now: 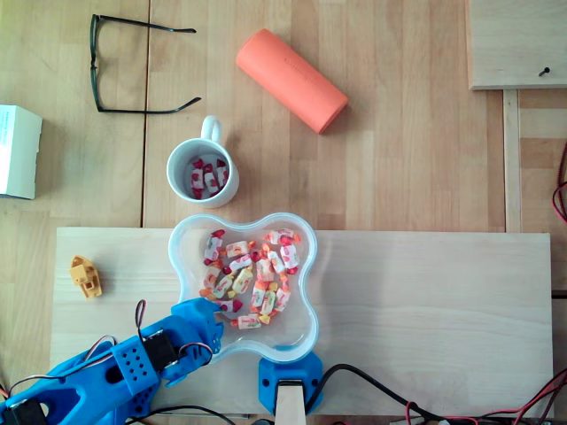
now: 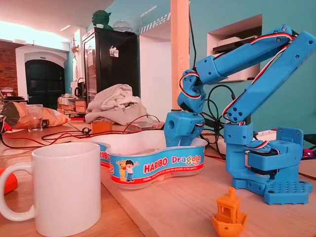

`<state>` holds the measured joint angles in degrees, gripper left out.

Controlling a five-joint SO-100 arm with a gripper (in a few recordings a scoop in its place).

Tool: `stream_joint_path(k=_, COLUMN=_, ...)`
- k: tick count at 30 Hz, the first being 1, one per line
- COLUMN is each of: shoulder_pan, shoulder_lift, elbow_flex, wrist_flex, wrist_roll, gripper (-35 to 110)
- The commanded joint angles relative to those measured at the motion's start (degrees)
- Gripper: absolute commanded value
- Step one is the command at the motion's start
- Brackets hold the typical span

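I see the gripper (image 1: 211,312) pointing nearly straight down over the lower-left rim of the candy tub (image 1: 312,266) at centre frame in the overhead view, I judge to clear its wall. Its tip sits just beside the wrapped candies (image 1: 252,270). I cannot tell whether it is open or closed. A mug (image 1: 171,170) holding more candies stands just above the tub. An orange toy boat (image 1: 86,275) lies left, out of the way.

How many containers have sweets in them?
2: the white mug just off the board, and the clear Haribo tub on it, with the blue gripper at its rim.
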<state>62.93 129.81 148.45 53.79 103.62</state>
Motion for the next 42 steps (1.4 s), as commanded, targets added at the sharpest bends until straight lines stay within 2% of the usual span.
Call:
stream_joint_path(k=1, shoulder_pan=-1.5, shoulder_lift=1.6, elbow_flex=-0.4, wrist_flex=0.7, wrist_roll=0.7, gripper=11)
stream_joint_path(k=21, shoulder_pan=-4.0, shoulder_lift=0.7, elbow_flex=-3.6, wrist_flex=0.6, wrist_roll=5.7, gripper=11)
stream_joint_path(k=31, shoulder_pan=-3.4, shoulder_lift=0.5, elbow_flex=0.8, wrist_flex=-9.4, wrist_roll=5.0, gripper=11)
stream_joint_path(k=42, shoulder_pan=-3.3, shoulder_lift=0.7, elbow_flex=2.5, wrist_flex=-10.1, wrist_roll=5.0, gripper=10)
